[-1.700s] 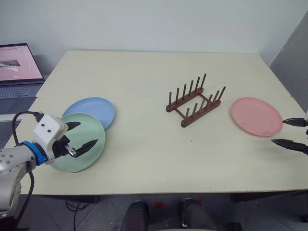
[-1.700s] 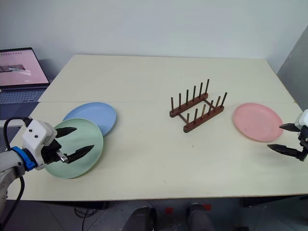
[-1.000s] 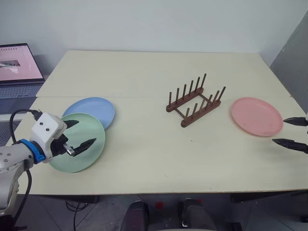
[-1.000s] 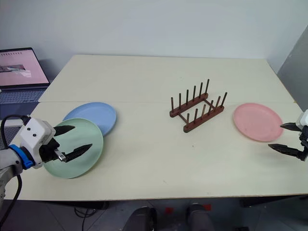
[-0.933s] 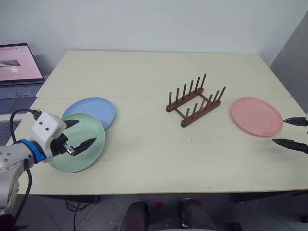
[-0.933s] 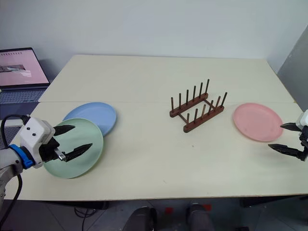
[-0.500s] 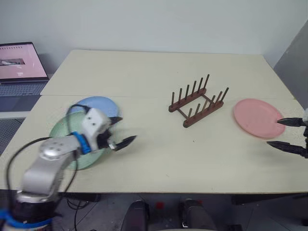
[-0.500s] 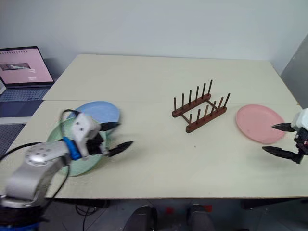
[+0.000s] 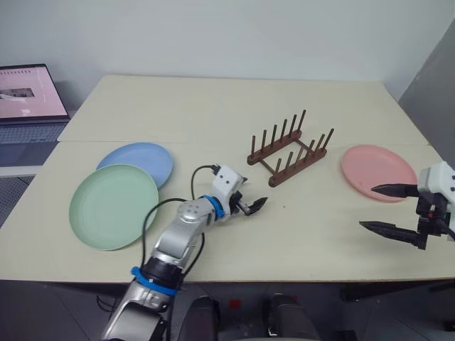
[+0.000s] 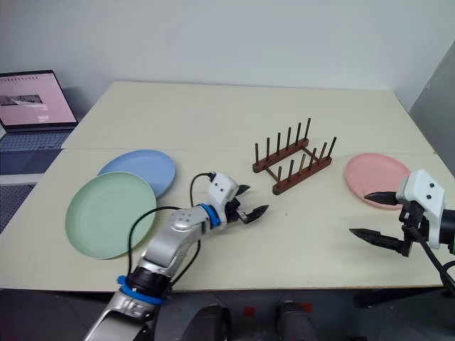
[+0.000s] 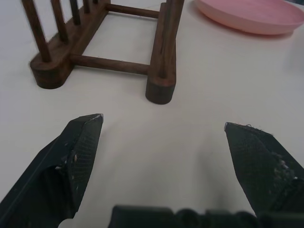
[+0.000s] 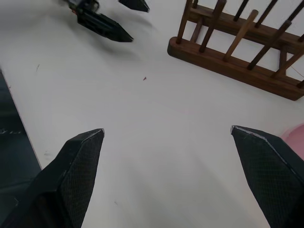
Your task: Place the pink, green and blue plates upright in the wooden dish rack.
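Wooden dish rack (image 9: 290, 149), centre frame, empty; pink plate (image 9: 378, 172) right, green plate (image 9: 113, 206) and blue plate (image 9: 136, 162) left, all flat; left gripper (image 9: 249, 204) and right gripper (image 9: 387, 208) both spread wide, empty, presumably readying a pickup.

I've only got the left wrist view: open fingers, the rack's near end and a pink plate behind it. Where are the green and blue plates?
Observer: Both lie flat on the table to the robot's left. The green plate overlaps the near edge of the blue plate.
Operator: Anything in the rack yet?
Observer: No, the wooden dish rack has every slot bare.
Operator: Is the right gripper holding the pink plate?
Observer: No. The right gripper is open and holds nothing, near the front edge of the pink plate, which lies flat.
Operator: And my left gripper?
Observer: The left gripper is open, short of the rack's near end.
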{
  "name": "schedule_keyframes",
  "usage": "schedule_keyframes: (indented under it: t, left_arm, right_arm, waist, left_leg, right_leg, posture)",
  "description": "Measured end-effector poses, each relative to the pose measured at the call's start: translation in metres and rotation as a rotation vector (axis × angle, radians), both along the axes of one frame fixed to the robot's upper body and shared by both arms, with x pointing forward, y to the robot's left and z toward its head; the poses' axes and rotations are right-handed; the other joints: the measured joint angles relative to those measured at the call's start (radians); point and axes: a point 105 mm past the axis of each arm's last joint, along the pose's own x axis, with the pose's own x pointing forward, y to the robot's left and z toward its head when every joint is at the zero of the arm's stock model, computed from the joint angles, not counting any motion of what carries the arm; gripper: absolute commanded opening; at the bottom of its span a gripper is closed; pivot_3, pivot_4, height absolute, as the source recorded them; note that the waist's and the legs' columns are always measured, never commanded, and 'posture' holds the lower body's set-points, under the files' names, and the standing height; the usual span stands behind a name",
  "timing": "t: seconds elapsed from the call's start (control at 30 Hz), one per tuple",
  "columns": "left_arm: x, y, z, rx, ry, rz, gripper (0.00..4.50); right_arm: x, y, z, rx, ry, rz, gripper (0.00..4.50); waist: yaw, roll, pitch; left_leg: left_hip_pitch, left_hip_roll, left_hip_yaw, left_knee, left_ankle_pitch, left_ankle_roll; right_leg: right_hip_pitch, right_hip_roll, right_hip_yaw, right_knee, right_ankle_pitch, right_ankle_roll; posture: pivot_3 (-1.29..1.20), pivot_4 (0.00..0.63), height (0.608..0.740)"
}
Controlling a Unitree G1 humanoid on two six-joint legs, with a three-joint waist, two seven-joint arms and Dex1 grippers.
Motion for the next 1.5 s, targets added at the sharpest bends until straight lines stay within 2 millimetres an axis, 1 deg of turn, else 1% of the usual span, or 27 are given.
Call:
schedule_keyframes:
  t: [0.2, 0.33, 0.4, 0.47, 0.57, 0.6, 0.7, 0.77, 0.9, 1.03, 1.1, 1.2, 1.27, 1.3, 1.4, 1.5]
  left_arm:
    - [0.018, -0.028, 0.002, -0.031, -0.016, -0.018, 4.50]
    - [0.024, -0.040, -0.005, -0.016, -0.010, -0.035, 4.50]
    - [0.026, -0.044, -0.010, 0.002, -0.014, -0.043, 4.11]
    - [0.029, -0.046, -0.010, 0.017, -0.029, -0.043, 3.65]
    - [0.031, -0.050, -0.010, 0.030, -0.062, -0.039, 2.72]
    - [0.031, -0.050, -0.010, 0.031, -0.068, -0.039, 2.52]
    - [0.032, -0.052, -0.011, 0.025, -0.078, -0.031, 1.59]
    - [0.033, -0.052, -0.011, 0.019, -0.082, -0.028, 1.05]
    - [0.032, -0.045, -0.010, 0.036, -0.115, -0.052, 1.03]
    - [0.023, -0.031, -0.010, 0.054, -0.153, -0.129, 1.03]
    - [0.017, -0.022, -0.010, 0.069, -0.166, -0.168, 1.03]
    - [0.001, 0.005, -0.011, 0.110, -0.168, -0.262, 1.03]
    - [-0.005, 0.015, -0.007, 0.123, -0.161, -0.306, 1.03]
    - [-0.009, 0.019, -0.004, 0.136, -0.154, -0.344, 1.03]
    - [-0.020, 0.022, 0.002, 0.147, -0.134, -0.444, 1.03]
    - [-0.038, 0.016, 0.002, 0.163, -0.100, -0.584, 1.03]
  right_arm:
    - [0.000, 0.006, -0.002, 0.024, -0.010, -0.012, 4.47]
    - [-0.001, 0.007, -0.003, 0.023, -0.014, -0.012, 4.47]
    - [-0.001, 0.007, -0.003, 0.027, -0.017, -0.019, 4.50]
    - [0.000, 0.007, -0.004, 0.029, -0.018, -0.023, 4.50]
    - [-0.003, 0.006, -0.008, 0.032, -0.003, -0.032, 4.50]
    - [-0.003, 0.005, -0.008, 0.033, 0.000, -0.034, 4.50]
    - [-0.003, 0.004, -0.010, 0.033, 0.004, -0.042, 4.50]
    - [-0.004, 0.004, -0.011, 0.034, 0.003, -0.048, 4.50]
    - [-0.006, 0.002, -0.013, 0.026, -0.002, -0.057, 4.50]
    - [-0.007, -0.002, -0.013, 0.016, -0.029, -0.075, 4.50]
    - [-0.009, -0.004, -0.013, 0.013, -0.033, -0.077, 4.50]
    - [-0.014, -0.008, -0.015, -0.008, -0.052, -0.083, 4.50]
    - [-0.016, -0.009, -0.015, -0.016, -0.055, -0.077, 4.50]
    - [-0.018, -0.009, -0.016, -0.016, -0.048, -0.069, 4.50]
    - [-0.021, -0.008, -0.019, -0.011, -0.027, -0.052, 4.50]
    - [-0.023, -0.007, -0.019, -0.004, -0.014, -0.035, 4.50]
  waist:
    - [0.000, 0.000, 0.000]
    - [-0.001, 0.000, 0.000]
    - [-0.001, 0.000, 0.000]
    - [-0.001, 0.000, 0.000]
    - [0.000, 0.000, 0.000]
    - [0.000, 0.000, 0.000]
    - [0.000, 0.000, 0.000]
    - [0.000, 0.000, 0.000]
    - [-0.001, 0.000, 0.000]
    - [-0.009, 0.000, 0.000]
    - [-0.009, 0.000, 0.000]
    - [-0.010, 0.000, 0.000]
    - [-0.007, 0.000, 0.000]
    - [-0.005, 0.000, 0.000]
    - [-0.002, 0.000, 0.000]
    - [0.000, 0.000, 0.000]
  left_leg:
    - [-0.001, 0.000, 0.000, -0.001, 0.000, 0.000]
    - [-0.002, 0.000, 0.000, -0.001, 0.000, 0.000]
    - [-0.003, 0.000, 0.000, -0.001, 0.000, 0.000]
    - [-0.004, 0.000, 0.000, -0.001, 0.000, 0.000]
    - [-0.004, 0.000, 0.000, -0.001, 0.000, 0.000]
    - [-0.004, 0.000, 0.000, -0.001, 0.000, 0.000]
    - [-0.004, 0.000, 0.000, -0.001, 0.000, 0.000]
    - [-0.004, 0.000, -0.001, 0.000, 0.000, 0.000]
    - [-0.004, 0.000, 0.000, -0.001, 0.000, 0.000]
    - [-0.004, 0.002, 0.000, -0.003, 0.000, 0.000]
    - [-0.004, 0.003, -0.001, -0.003, 0.000, 0.000]
    - [-0.004, 0.003, -0.001, -0.004, 0.000, 0.000]
    - [-0.004, 0.003, -0.001, -0.003, 0.000, 0.000]
    - [-0.004, 0.003, 0.000, -0.002, 0.000, 0.000]
    - [-0.004, 0.002, 0.000, -0.001, 0.000, 0.000]
    - [-0.005, 0.001, 0.000, -0.001, 0.000, 0.000]
  right_leg:
    - [0.000, 0.000, -0.001, -0.002, 0.002, 0.004]
    - [-0.001, 0.001, -0.002, -0.003, 0.002, 0.004]
    - [-0.001, 0.001, -0.002, -0.003, 0.003, 0.004]
    - [-0.001, 0.001, -0.002, -0.003, 0.003, 0.005]
    - [-0.001, 0.001, -0.002, -0.003, 0.003, 0.005]
    - [-0.001, 0.001, -0.002, -0.003, 0.003, 0.005]
    - [-0.001, 0.001, -0.003, -0.003, 0.003, 0.005]
    - [-0.001, 0.001, -0.003, -0.003, 0.003, 0.005]
    - [-0.001, 0.001, -0.003, -0.003, 0.003, 0.005]
    - [-0.002, 0.003, -0.002, -0.003, 0.003, 0.004]
    - [-0.003, 0.004, -0.002, -0.003, 0.002, 0.004]
    - [-0.003, 0.004, -0.003, -0.003, 0.002, 0.003]
    - [-0.003, 0.004, -0.003, -0.003, 0.002, 0.003]
    - [-0.003, 0.003, -0.002, -0.003, 0.000, 0.000]
    - [-0.003, 0.001, -0.002, -0.003, -0.001, -0.001]
    - [-0.003, -0.001, -0.002, -0.004, -0.001, -0.001]
  posture:
    - [0.00, 0.150, 0.733]
    - [0.00, 0.150, 0.733]
    - [0.00, 0.150, 0.733]
    - [0.00, 0.150, 0.733]
    - [0.00, 0.150, 0.733]
    - [0.00, 0.150, 0.733]
    - [0.00, 0.150, 0.733]
    - [0.00, 0.150, 0.733]
    - [0.00, 0.150, 0.733]
    - [0.00, 0.150, 0.733]
    - [0.00, 0.150, 0.733]
    - [0.00, 0.150, 0.733]
    - [0.00, 0.150, 0.733]
    - [0.00, 0.150, 0.733]
    - [0.00, 0.150, 0.733]
    - [0.00, 0.150, 0.733]
